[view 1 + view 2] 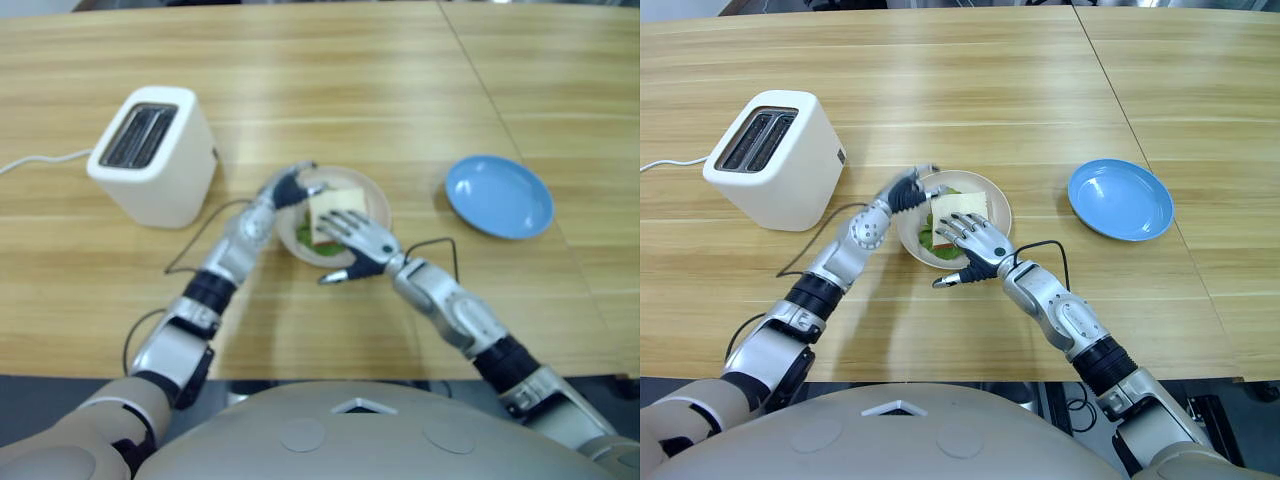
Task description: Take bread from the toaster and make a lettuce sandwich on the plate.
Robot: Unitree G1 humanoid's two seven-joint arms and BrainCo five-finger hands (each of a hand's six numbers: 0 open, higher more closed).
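On the plate (1003,207) near the middle of the table (940,80), a slice of bread (966,204) is lying flat over lettuce (929,238), which is poking out green along its left and near sides. The slice is looking pale, roughly square and a little skewed, with its slightly longer side running from the near edge of the table toward the far edge.

The right hand (975,245) is hovering over the plate's near rim, palm down and fingers spread apart, holding nothing. The bread is lying partly under its fingertips, so this hand seems the nearer one for pressing or straightening the slice. The left hand (904,190) is moving above the plate's left rim, just beside the bread, its fingers curled together. They are not pinching the rim.

Farther out, the toaster (770,160) is standing toward the left edge, and a blue plate (1120,198) is lying toward the right edge, well apart from the sandwich.
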